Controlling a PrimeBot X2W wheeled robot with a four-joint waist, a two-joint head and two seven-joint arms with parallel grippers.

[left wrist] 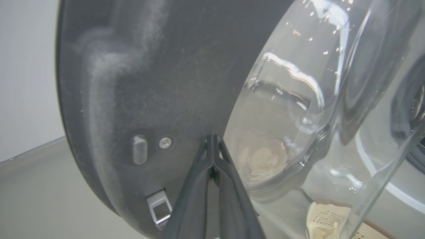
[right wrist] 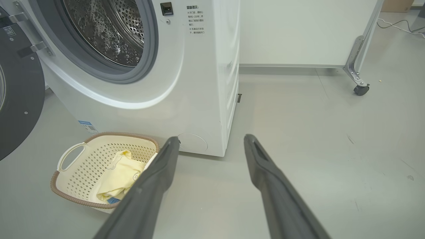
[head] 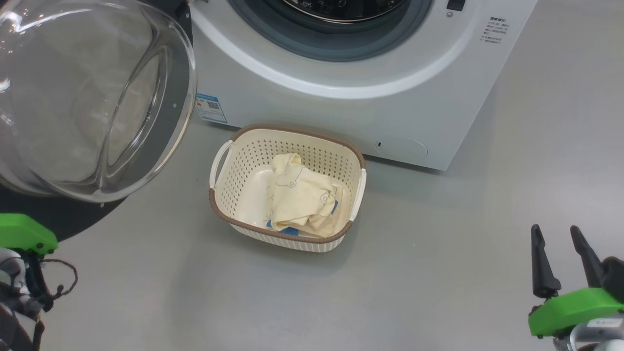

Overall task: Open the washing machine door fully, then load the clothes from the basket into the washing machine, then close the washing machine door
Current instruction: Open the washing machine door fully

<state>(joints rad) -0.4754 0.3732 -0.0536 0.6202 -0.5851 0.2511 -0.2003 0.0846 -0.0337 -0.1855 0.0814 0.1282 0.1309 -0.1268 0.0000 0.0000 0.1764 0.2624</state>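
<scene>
The washing machine (head: pixel 341 105) stands with its drum (right wrist: pixel 106 30) exposed. The washing machine door (head: pixel 83 97) is swung out to the left, its glass bowl facing me. In the left wrist view my left gripper (left wrist: pixel 212 139) is shut, its tips against the dark inner rim of the door (left wrist: pixel 132 83) next to a screw. The basket (head: pixel 292 130) sits on the floor before the machine, with the clothes (head: pixel 302 197) bunched inside. At the lower right my right gripper (head: pixel 555 229) hangs open and empty, well right of the basket (right wrist: pixel 123 134) and the clothes (right wrist: pixel 119 176).
Grey floor (head: pixel 438 273) stretches open to the right of the basket. A white panel on a metal leg with a caster (right wrist: pixel 360 89) stands behind and to the right of the washer. The door latch hook (left wrist: pixel 159 209) juts from the rim below my left fingers.
</scene>
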